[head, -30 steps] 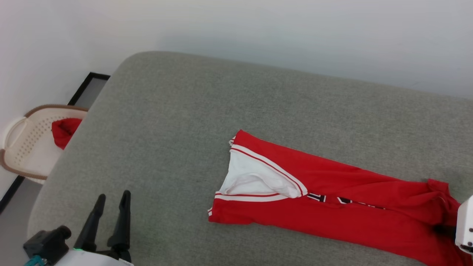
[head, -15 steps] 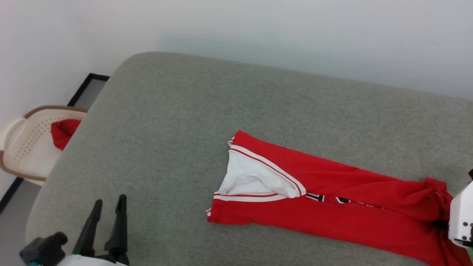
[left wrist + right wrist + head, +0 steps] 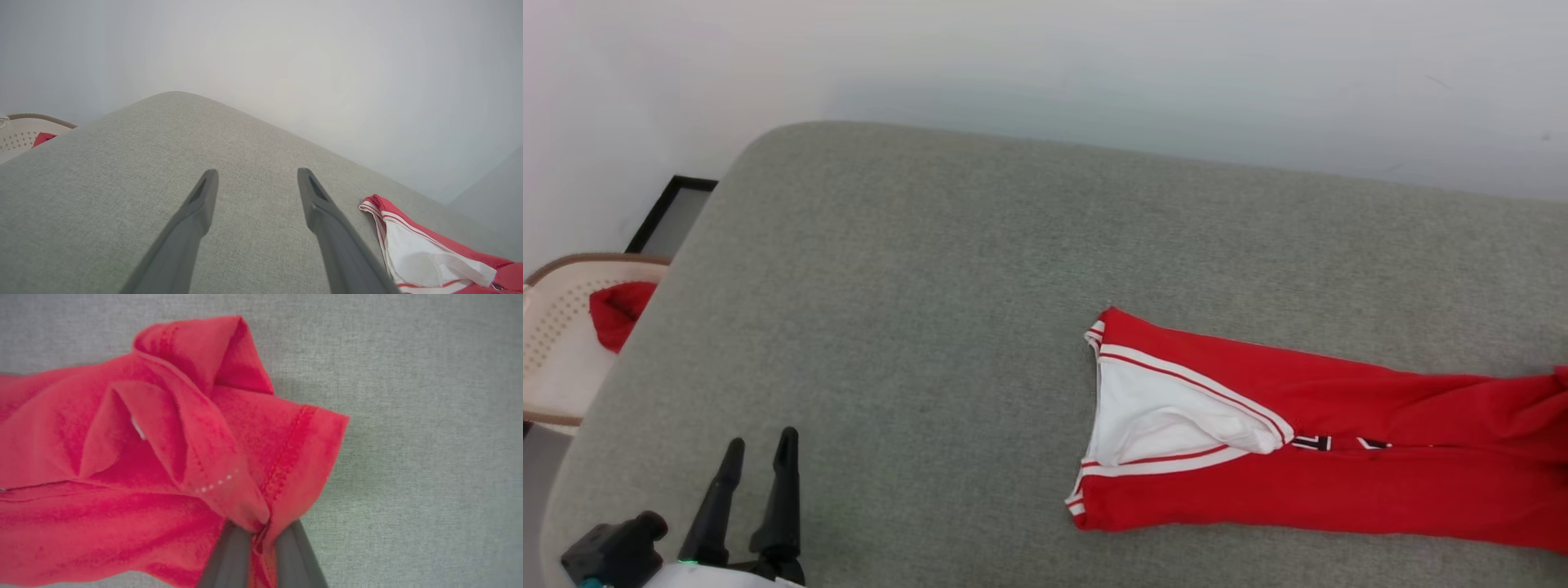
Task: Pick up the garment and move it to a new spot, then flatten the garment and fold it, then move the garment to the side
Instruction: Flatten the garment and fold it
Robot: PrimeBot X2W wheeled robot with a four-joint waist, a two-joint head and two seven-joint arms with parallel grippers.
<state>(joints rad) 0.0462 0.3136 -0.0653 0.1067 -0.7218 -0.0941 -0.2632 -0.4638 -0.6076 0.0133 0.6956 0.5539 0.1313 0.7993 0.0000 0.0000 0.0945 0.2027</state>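
A: Which step?
B: Pickup: right gripper is pinching the hem of the garment, which is lying on the grey cushion's right side.
A: Next?
B: Probably lifting it; left gripper is hovering, 2 fingers spread.

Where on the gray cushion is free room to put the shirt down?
The widest bare patch of the gray cushion lies between the garment and the left gripper. A bare strip runs behind the garment, by the wall. Crowded: the near right, where the right gripper pinches the garment.
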